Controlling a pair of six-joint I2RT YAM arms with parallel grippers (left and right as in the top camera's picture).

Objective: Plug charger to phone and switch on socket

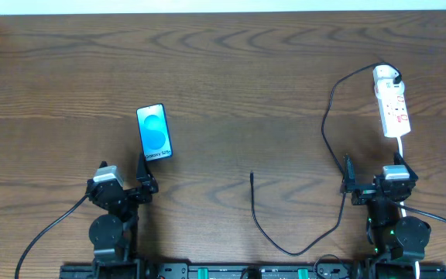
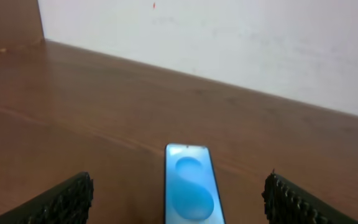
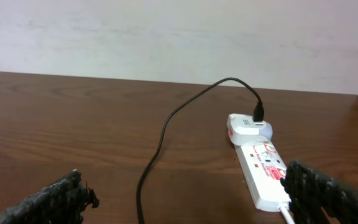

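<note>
Charger tip [image 1: 252, 175]: loose mid-table near front edge; thin black cable [image 1: 323, 128], axis front-to-back; midway left-to-right, neither side clearly nearer.
Phone [image 1: 154, 132]: left half, slim glossy slab, just ahead of left gripper [image 2: 178, 190], spread wide, empty.
Socket [image 1: 392, 105]: toward right edge, white plastic strip; right gripper [image 3: 188, 186] spread wide, empty.

The left arm [image 1: 107, 225] and right arm [image 1: 399, 232] are black, with silver-grey wrist blocks [image 1: 107, 172], ridged black fingers [image 2: 64, 200] and thin black cables [image 1: 46, 232] trailing from their bases.
</note>
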